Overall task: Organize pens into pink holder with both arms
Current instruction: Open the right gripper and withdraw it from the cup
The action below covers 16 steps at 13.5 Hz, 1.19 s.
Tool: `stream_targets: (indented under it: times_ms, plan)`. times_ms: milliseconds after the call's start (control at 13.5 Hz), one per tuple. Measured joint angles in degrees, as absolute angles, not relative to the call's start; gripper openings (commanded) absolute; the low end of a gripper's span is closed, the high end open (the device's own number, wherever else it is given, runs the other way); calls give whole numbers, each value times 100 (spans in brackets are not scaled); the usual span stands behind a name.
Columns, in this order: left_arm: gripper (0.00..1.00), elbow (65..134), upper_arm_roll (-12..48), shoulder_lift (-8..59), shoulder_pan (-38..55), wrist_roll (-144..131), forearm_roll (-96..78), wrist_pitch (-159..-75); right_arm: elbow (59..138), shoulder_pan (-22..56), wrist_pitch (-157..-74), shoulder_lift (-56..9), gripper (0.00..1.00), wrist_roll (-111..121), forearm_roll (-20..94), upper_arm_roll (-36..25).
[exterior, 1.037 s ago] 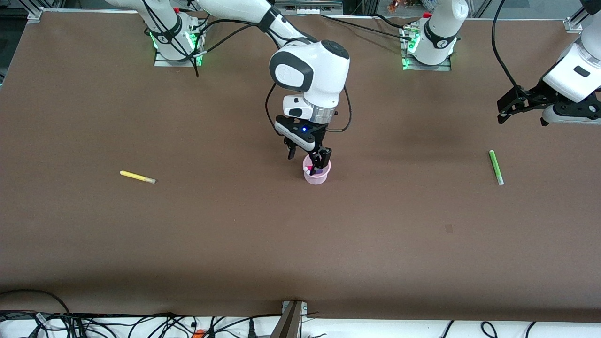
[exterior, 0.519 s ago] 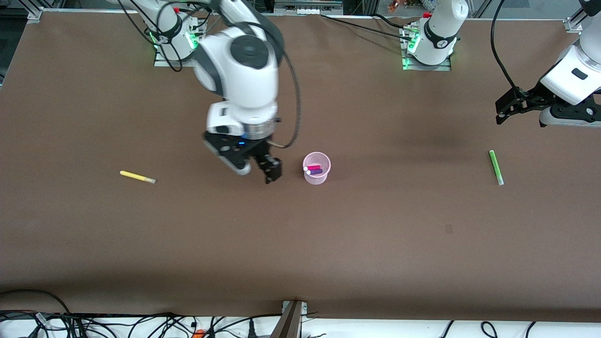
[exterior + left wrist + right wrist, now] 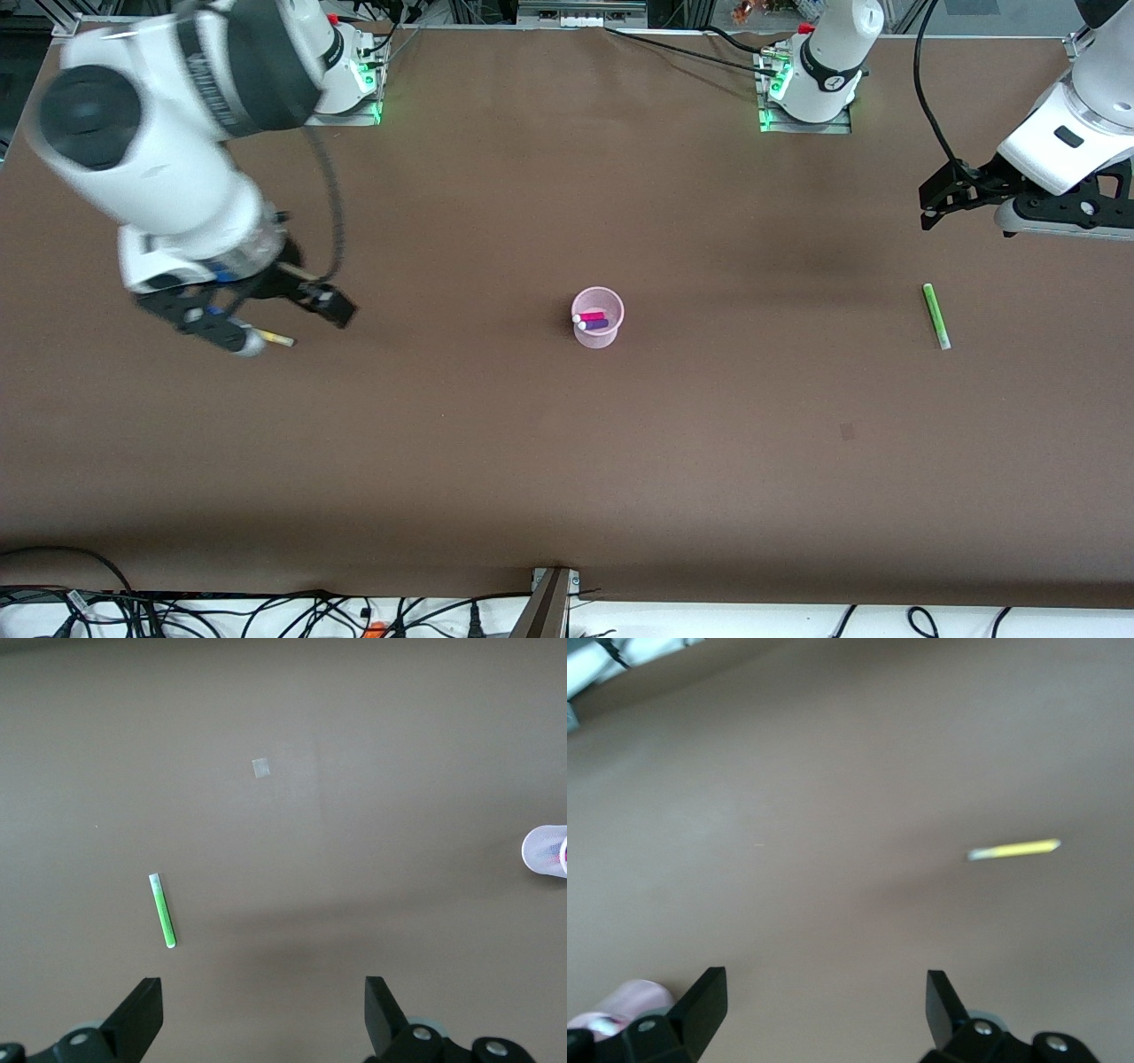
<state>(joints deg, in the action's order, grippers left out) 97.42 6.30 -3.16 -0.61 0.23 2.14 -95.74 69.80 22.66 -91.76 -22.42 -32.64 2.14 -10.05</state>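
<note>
Brown worktop (image 3: pixel 567 461) fills the whole scene, and the small see-through pink plastic cup (image 3: pixel 598 317) stands in the middle of it. Two short pens lie inside the cup, a magenta-pink one (image 3: pixel 592 315) and a purple one (image 3: pixel 595 324). Two more pens are out on the worktop.

From the front camera, the thin yellow pen (image 3: pixel 1014 850) lies at about 9 o'clock from the cup, well apart from it, toward the right arm's end. The thin green pen (image 3: pixel 935 315) lies at about 3 o'clock from the cup, toward the left arm's end.

The right gripper (image 3: pixel 824 988) is high up, between the yellow pen and the cup. Its fingers are spread wide and hold nothing. The pen is not between them yet. The left gripper (image 3: pixel 263 992) hangs at about 12 o'clock from the green pen, with its fingers spread wide and nothing in them too.

The job right now looks like picking up the yellow pen. To do it well, the right gripper should turn so its fingers sit across the pen, not along it. It should go down over the pen's middle and close softly, because a round pen can roll away. After that, it should lift the pen high enough to clear the rim. The cup looks light, so one bump could tip it and spill the two pens inside.
</note>
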Motion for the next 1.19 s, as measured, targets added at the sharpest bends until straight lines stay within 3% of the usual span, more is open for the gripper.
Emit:
stream_targets:
  times_ms: [222, 444, 815, 1185]
  plan:
    - [100, 9644, 649, -316, -61, 21, 214, -9307, 7149, 2202, -8915, -2219, 99, -1348, 493, -1901]
    - [100, 9560, 682, -316, -61, 16, 214, -9223, 7822, 2182, -9077, -2119, 99, -128, 833, -2552]
    - [100, 9556, 691, -313, -61, 3, 214, -9199, 9478, 2234, -9955, -1138, 99, 78, 911, -2670]
    - [100, 9555, 695, -313, -61, -36, 214, -9193, 9729, 2270, -9970, -647, 100, 75, 909, -2677]
